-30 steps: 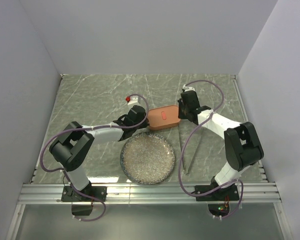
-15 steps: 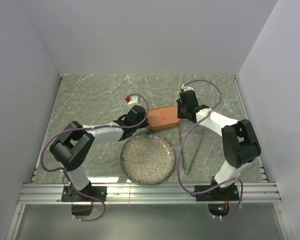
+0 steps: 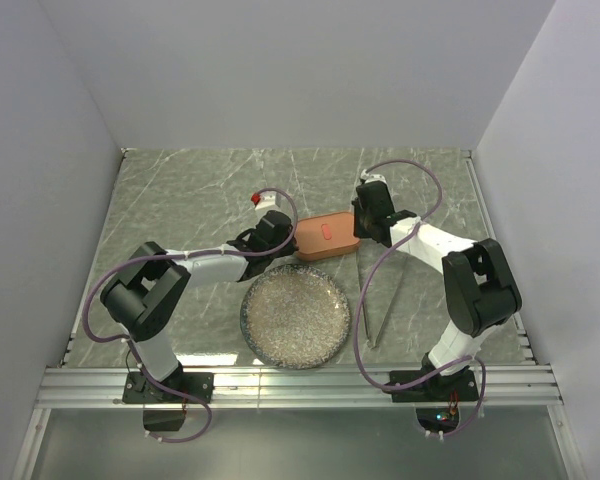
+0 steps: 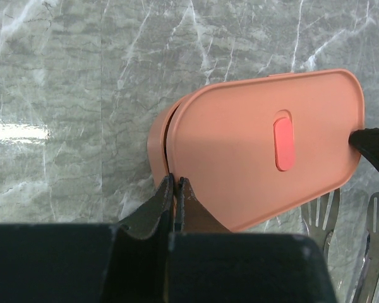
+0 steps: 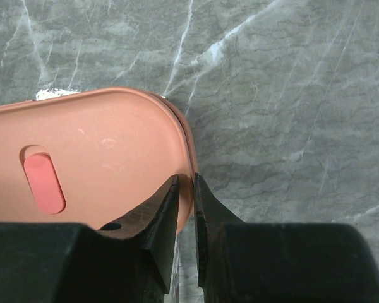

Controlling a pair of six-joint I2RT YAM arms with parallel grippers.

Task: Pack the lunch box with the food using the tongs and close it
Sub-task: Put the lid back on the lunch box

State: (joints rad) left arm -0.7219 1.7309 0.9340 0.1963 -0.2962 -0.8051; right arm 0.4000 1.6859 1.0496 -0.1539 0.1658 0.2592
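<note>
Checking in from the remote desk: the plate [image 3: 295,315] sits at bottom centre, with the tongs [image 4: 320,219] lying on the table to its right, nobody holding them. Past those, mid-frame, the lunch box [image 3: 325,236] has its lid [image 4: 265,158] on, slightly skewed. The left gripper [image 4: 175,183] is pinched together at the lid's left end, and the right gripper [image 5: 186,183] is closed to a sliver at the right rim. It looks like thin, stiff, slick plastic, probably light, so I'd press both ends, not the middle.

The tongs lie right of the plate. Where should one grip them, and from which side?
Grip the tongs at mid-length, from straight above, closing across both arms: they lie flat on the table, a narrow V joined at its near end.
</note>
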